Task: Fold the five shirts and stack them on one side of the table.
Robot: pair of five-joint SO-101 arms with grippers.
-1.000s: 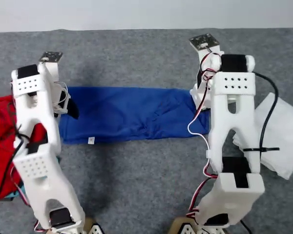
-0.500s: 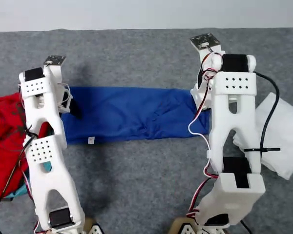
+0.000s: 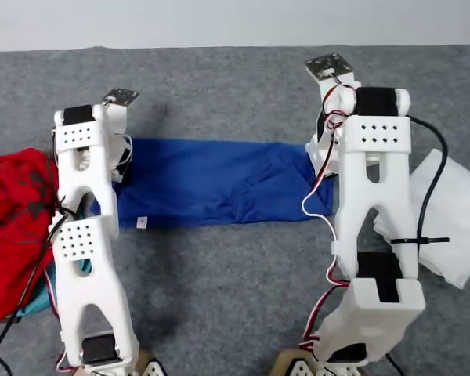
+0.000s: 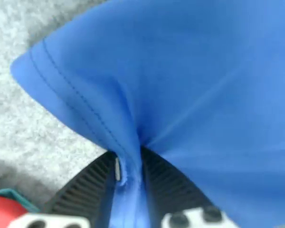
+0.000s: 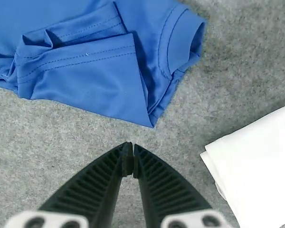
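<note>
Table (image 3: pixel 219 298) topped with grey felt, seen from above, with two white robot arms side by side at the near edge; left arm (image 3: pixel 82 258) stands over one end of a long blue shirt (image 3: pixel 211 184), right arm (image 3: pixel 376 196) over the other end. The blue shirt lies across the middle of the table as a flat band already folded lengthwise; a crumpled red shirt (image 3: pixel 16 211) is heaped at the left edge, near but not touching the blue one; a folded white shirt (image 3: pixel 458 211) lies at the right edge, near the blue one but apart from it; a sliver of teal cloth (image 3: pixel 33 305) pokes out from under the red heap.

Left gripper (image 4: pixel 129 159) is clamped on the blue shirt's hemmed end, with cloth bunched between the ribbed jaws; right gripper (image 5: pixel 128 159) has its jaws pressed together on nothing and hangs over bare felt just beside the blue sleeve, between it and the white shirt.

The step in hand looks like folding the pinched end over toward the sleeve end; it would go best carried low and level so the lower layer does not drag, with edges lined up before letting go; pinning the far end with the right gripper may help.

Count: two arms; two grippers; four cloths, one each of blue, red, white and teal.
</note>
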